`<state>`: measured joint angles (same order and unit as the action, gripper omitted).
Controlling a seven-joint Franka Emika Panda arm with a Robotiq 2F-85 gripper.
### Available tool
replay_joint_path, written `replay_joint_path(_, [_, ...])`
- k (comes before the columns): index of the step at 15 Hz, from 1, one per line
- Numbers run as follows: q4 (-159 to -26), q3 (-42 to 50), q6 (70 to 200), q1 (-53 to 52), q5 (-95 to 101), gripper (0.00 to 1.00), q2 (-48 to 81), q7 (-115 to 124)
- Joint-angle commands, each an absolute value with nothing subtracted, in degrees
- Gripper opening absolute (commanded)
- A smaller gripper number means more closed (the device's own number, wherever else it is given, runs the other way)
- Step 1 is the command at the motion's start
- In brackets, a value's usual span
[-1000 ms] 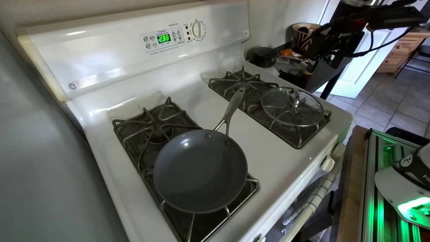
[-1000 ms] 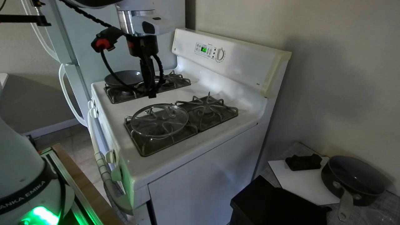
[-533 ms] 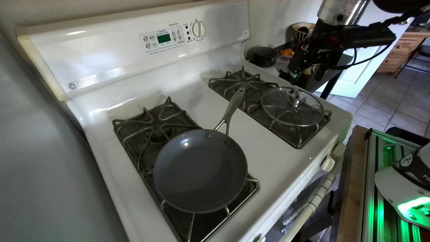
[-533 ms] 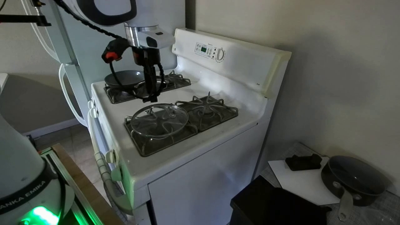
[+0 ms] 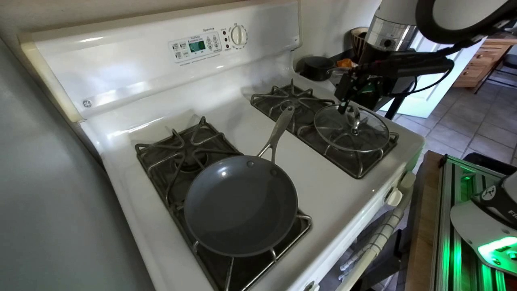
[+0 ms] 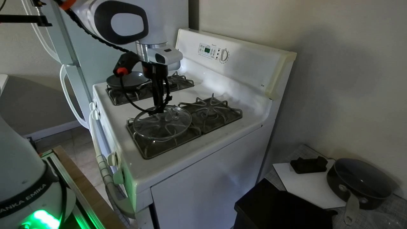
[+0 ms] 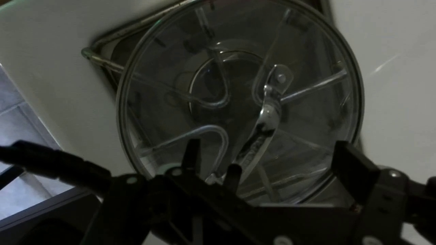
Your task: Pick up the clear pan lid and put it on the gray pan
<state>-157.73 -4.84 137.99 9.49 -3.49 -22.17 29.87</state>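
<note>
The gripper (image 7: 269, 151), spread wide and empty, hangs lower than a second ago, close above the clear pan lid (image 7: 238, 102), near its metal handle (image 7: 269, 117); contact unclear. A burner grate (image 5: 359, 163) bears the unmoved lid. Across the stovetop (image 5: 311, 169) from the lid waits the uncovered gray pan (image 5: 241, 206). Approach looks nearly done, grasp pending.

Clear pan lid (image 7: 240, 105) and gray pan (image 6: 136, 80), each partly obscured.
In the wrist view, the lid's upper rim is cropped, and the gripper (image 7: 268, 153), cut off below, masks part of the lower rim; contact between the two cannot be determined. In an exterior view, wrist hardware (image 6: 127, 62) covers some of the pan. In an exterior view, the arm (image 5: 389, 34) is cropped above, a basket (image 5: 356, 40) partly hidden, the display (image 5: 197, 46) unreadable.
</note>
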Motion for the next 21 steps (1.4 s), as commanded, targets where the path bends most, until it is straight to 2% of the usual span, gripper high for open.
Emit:
replay_joint_path(1, [-157.7, -5.1, 140.0, 9.2, -3.1, 0.93, -19.0, 32.5])
replay_joint_path(4, [-157.6, -4.9, 140.2, 9.1, -3.0, 0.9, -17.9, 33.2])
replay_joint_path(5, [-157.6, -4.9, 140.3, 9.0, -3.0, 0.84, -17.6, 33.5])
replay_joint_path(7, [-157.5, -4.8, 140.3, 8.9, -3.0, 0.85, -17.4, 33.9])
replay_joint_path(8, [-157.4, -4.7, 140.3, 8.9, -3.0, 0.8, -17.3, 34.2])
replay_joint_path(9, [-157.3, -4.6, 140.3, 8.9, -3.0, 0.79, -17.3, 34.3])
replay_joint_path(10, [-157.2, -4.6, 140.2, 8.9, -3.0, 0.71, -17.2, 34.4])
replay_joint_path(12, [-157.2, -4.5, 140.4, 9.0, -3.0, 0.68, -17.2, 34.6])
replay_joint_path(13, [-157.1, -4.5, 140.4, 9.0, -2.9, 0.58, -17.2, 34.8])
replay_joint_path(15, [-157.0, -4.5, 140.4, 9.0, -3.0, 0.58, -17.2, 35.0])
replay_joint_path(16, [-156.9, -4.5, 140.5, 9.0, -3.0, 0.52, -17.3, 35.1])
replay_joint_path(17, [-156.8, -4.5, 140.5, 9.0, -2.9, 0.57, -17.3, 35.2])
replay_joint_path(18, [-156.7, -4.5, 140.5, 9.0, -2.9, 0.59, -17.2, 35.3])
replay_joint_path(21, [-156.3, -4.4, 140.7, 9.1, -2.8, 0.56, -17.3, 35.5])
